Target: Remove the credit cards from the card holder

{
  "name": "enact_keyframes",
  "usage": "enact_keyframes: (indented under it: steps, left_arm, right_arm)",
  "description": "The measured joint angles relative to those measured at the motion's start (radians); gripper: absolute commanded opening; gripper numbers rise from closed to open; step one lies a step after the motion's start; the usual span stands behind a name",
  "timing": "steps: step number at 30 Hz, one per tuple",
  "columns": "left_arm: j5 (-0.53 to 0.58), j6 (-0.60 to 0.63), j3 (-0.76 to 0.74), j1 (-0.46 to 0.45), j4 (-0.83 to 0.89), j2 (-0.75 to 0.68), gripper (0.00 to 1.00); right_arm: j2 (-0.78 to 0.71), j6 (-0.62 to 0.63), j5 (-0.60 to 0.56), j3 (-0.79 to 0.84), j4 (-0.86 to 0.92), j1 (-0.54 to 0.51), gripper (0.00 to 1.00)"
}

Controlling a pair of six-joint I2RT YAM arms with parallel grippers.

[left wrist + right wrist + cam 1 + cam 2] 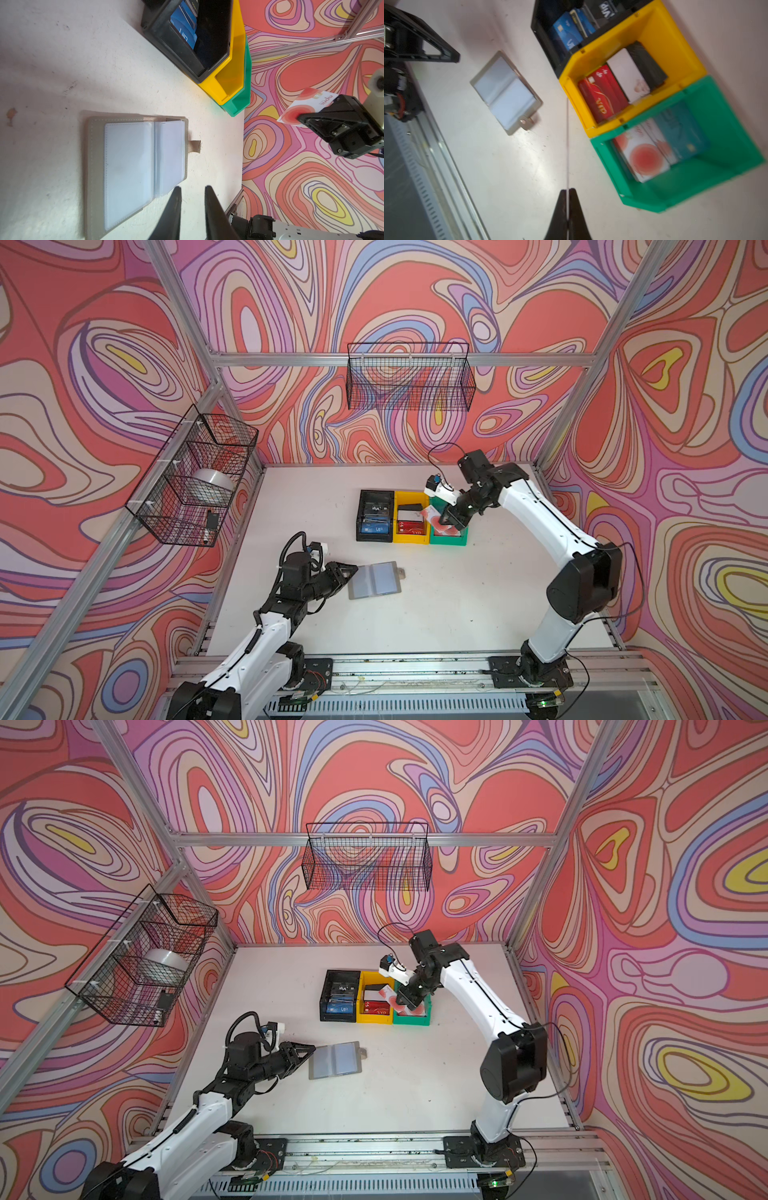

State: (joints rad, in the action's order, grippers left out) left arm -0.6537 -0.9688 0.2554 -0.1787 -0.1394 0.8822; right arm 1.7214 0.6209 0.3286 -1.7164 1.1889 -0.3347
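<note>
The grey card holder (376, 580) (336, 1060) lies open and flat on the white table, its clear sleeves (128, 170) looking empty and its snap tab (525, 121) sticking out. My left gripper (355, 569) (193, 188) is low beside the holder's edge, slightly open with nothing between its fingers. My right gripper (449, 523) (568, 190) is shut on a pale credit card with red circles (307, 104) (387, 993), held above the green bin (448, 540). The right wrist view shows that card edge-on as a thin line (567, 145).
Three bins stand in a row behind the holder: black (376, 492) with a blue VIP card (568, 33), yellow (411, 492) with a red VIP card (602, 93), and green holding a pale red-circle card (641, 153). Wire baskets (409, 377) (195, 477) hang on the walls.
</note>
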Motion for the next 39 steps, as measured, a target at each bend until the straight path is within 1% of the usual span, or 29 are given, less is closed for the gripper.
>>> enact_keyframes:
  steps: [3, 6, 11, 16, 20, 25, 30, 39]
  left_arm:
    - [0.000, 0.000, 0.000, 0.000, 0.008, 0.000, 0.24]
    - [0.001, 0.000, 0.000, 0.000, 0.021, -0.003, 0.23]
    - [0.007, 0.000, 0.002, 0.000, 0.044, -0.019, 0.23]
    - [0.014, 0.001, 0.003, 0.000, 0.065, -0.041, 0.23]
    - [0.023, 0.006, 0.006, 0.000, 0.081, -0.049, 0.23]
    - [0.026, 0.008, 0.007, 0.000, 0.090, -0.047, 0.23]
    - [0.026, 0.008, 0.007, 0.000, 0.091, -0.037, 0.23]
    - [0.027, 0.008, 0.010, 0.000, 0.092, -0.034, 0.24]
  right_arm:
    - [-0.016, 0.120, -0.095, -0.008, 0.017, 0.038, 0.00]
    - [0.037, 0.212, -0.156, -0.052, 0.047, 0.047, 0.00]
    - [0.193, 0.311, -0.195, -0.169, 0.085, 0.051, 0.00]
    - [0.308, 0.375, -0.214, -0.244, 0.126, 0.055, 0.00]
    - [0.344, 0.415, -0.222, -0.288, 0.156, 0.061, 0.00]
    - [0.363, 0.444, -0.232, -0.299, 0.185, 0.062, 0.00]
    - [0.404, 0.454, -0.225, -0.296, 0.190, 0.063, 0.00]
    - [0.435, 0.458, -0.196, -0.288, 0.186, 0.063, 0.00]
